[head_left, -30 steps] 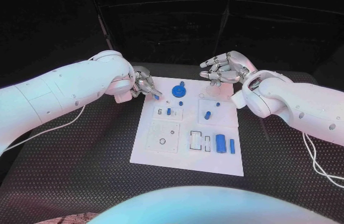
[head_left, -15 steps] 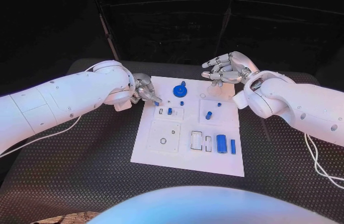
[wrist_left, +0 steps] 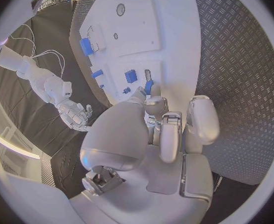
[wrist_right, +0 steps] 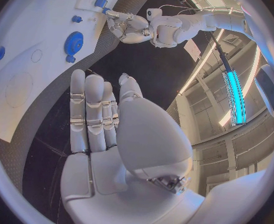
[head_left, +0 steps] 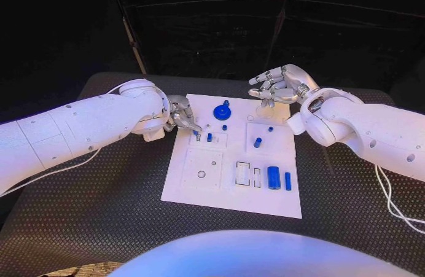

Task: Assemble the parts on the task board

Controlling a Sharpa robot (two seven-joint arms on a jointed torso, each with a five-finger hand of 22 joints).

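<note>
Now the left hand (head_left: pixel 183 117) pinches a small blue part (head_left: pixel 196 132) (over the task board's (head_left: pixel 232 194) left edge); right hand (head_left: pixel 276 86) open.

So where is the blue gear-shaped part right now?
In the head view the blue gear-shaped part sits at the far end of the white task board, between the two hands.

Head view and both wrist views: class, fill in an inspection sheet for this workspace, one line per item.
Surface: black table, ribbed mat.
Job's things: white task board mid-table; blue gear at its far end, blue cylinder near its right edge, small blue parts between.
Clutter: nothing seen.
Hands: left hand pinches a small blue part at the board's left edge; right hand hovers empty, fingers apart.
Cables: white cable trailing from the right arm.
Surroundings: dark.
</note>
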